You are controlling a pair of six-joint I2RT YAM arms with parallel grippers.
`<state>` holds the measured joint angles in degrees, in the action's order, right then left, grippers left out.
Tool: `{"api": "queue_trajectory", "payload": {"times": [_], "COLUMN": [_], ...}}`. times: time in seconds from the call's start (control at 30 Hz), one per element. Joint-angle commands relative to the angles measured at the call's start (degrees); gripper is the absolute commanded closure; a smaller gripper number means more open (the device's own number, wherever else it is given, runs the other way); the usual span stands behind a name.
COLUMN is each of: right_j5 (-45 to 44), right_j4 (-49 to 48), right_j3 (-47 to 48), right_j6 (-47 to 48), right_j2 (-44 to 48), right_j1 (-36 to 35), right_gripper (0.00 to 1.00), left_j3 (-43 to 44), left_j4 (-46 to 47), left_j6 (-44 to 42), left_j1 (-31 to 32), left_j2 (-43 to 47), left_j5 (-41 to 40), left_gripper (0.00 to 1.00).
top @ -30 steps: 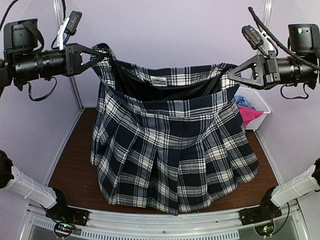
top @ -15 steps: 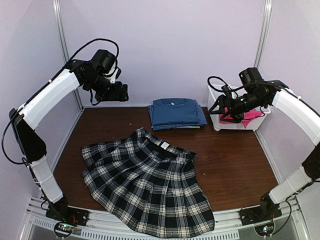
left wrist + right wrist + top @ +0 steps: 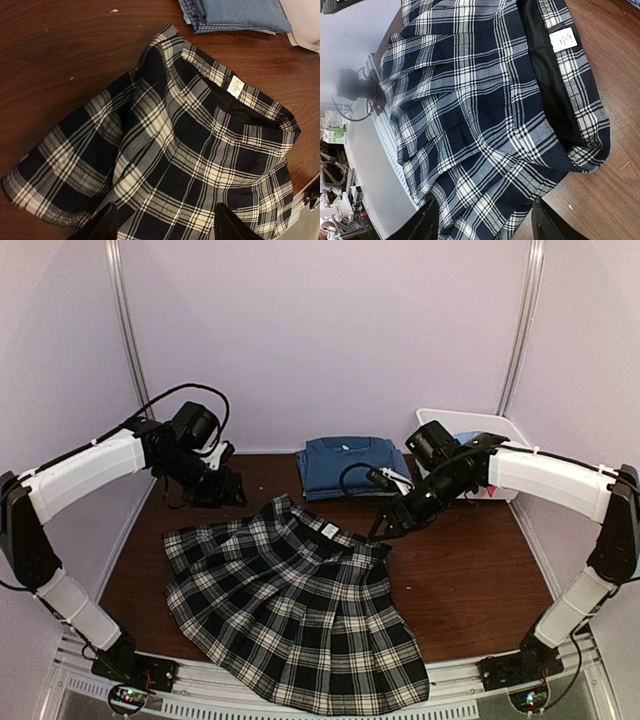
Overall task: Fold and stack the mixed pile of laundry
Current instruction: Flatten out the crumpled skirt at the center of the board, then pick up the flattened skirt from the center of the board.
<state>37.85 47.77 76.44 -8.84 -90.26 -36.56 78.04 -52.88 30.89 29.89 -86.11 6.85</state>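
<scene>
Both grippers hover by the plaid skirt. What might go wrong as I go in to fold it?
1. The waistband gapes, black lining showing; the open right gripper may pinch just one layer.
2. The plaid skirt lies askew, its hem over the table's near edge; pulling could drag it off.
3. The folded blue stack sits close behind; the right gripper might knock it while sweeping.

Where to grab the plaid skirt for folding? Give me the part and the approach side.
Pinch the waistband at its two ends, coming down from the far side. The skirt lies flat, hem fanned toward the near edge; the waistband gapes slightly, so a finger can probably slip under. The open left gripper and right gripper each sit near one end.
</scene>
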Motion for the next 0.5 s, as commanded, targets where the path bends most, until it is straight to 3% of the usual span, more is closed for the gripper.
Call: {"api": "queue_trajectory", "payload": {"times": [0.0,0.27,0.47], "right_j5": [-3.07,-6.13,-3.87], "right_j4": [-0.61,3.31,4.14], "right_j3": [1.59,5.55,6.55], "right_j6": [11.03,18.22,21.28], "right_j2": [-2.64,-12.35,-16.53], "right_j1": [-0.85,-1.58,-1.43], "right_gripper": [0.31,0.21,0.2], "left_j3": [9.15,27.0,34.08], "left_j4": [10.23,7.3,4.4], "left_j6": [-7.01,-18.27,-25.7], "left_j1": [-1.07,-4.11,-4.23], "left_j2": [-10.8,-31.36,-39.96], "left_j5": [8.5,17.77,16.8], "left_gripper": [0.29,0.22,0.21]}}
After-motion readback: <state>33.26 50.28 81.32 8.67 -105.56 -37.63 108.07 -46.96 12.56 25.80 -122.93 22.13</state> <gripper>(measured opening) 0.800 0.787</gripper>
